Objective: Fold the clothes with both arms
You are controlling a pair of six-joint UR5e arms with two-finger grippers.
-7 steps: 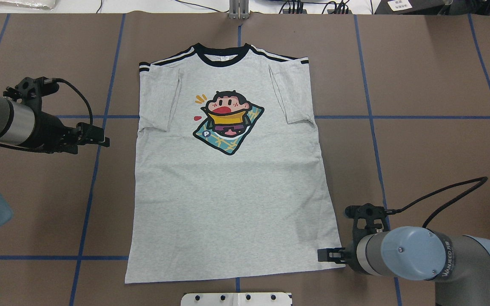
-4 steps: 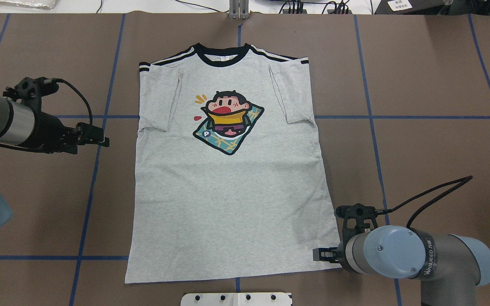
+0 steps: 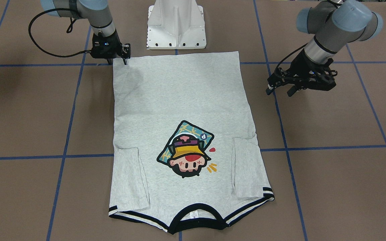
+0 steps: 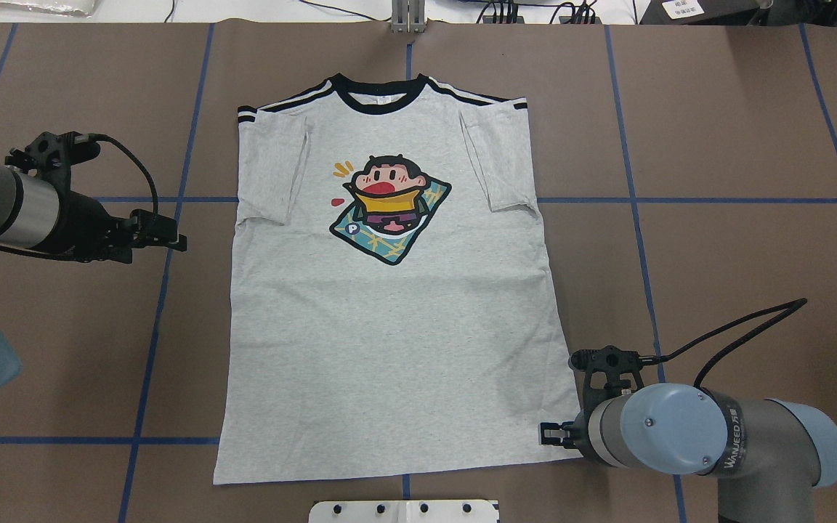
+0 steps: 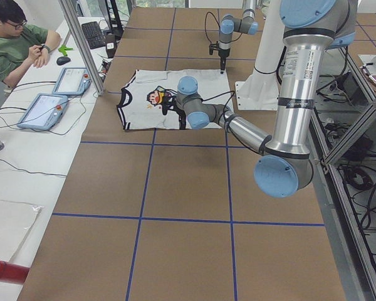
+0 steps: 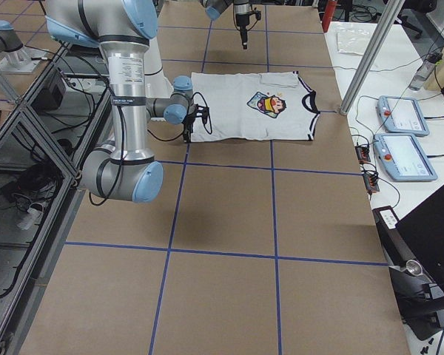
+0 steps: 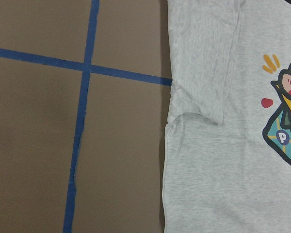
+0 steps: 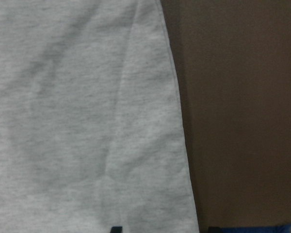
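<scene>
Two grippers out, one shirt (image 4: pixel 389 327) flat on the table (image 4: pixel 716 145), print up. Collar at the far end from the robot, both sleeves folded in over the body.

R gripper (image 4: pixel 548 434) is low at the near hem corner, jaws spread, nothing clamped. On the wrist cam the shirt's side edge runs between its fingertips (image 8: pixel 116 229): cloth by one tip, bare table by the other. Contact w/ the cloth? Can't tell.

L gripper (image 4: pixel 174 236) is off the cloth altogether, jaws apart and empty. It points at the shirt's other side edge, about level w/ the sleeve's lower end. Its cam looks down on blue tape (image 7: pixel 85 68) and that sleeve. Shirt lies between the two grippers: R at its edge, L clear of it.
</scene>
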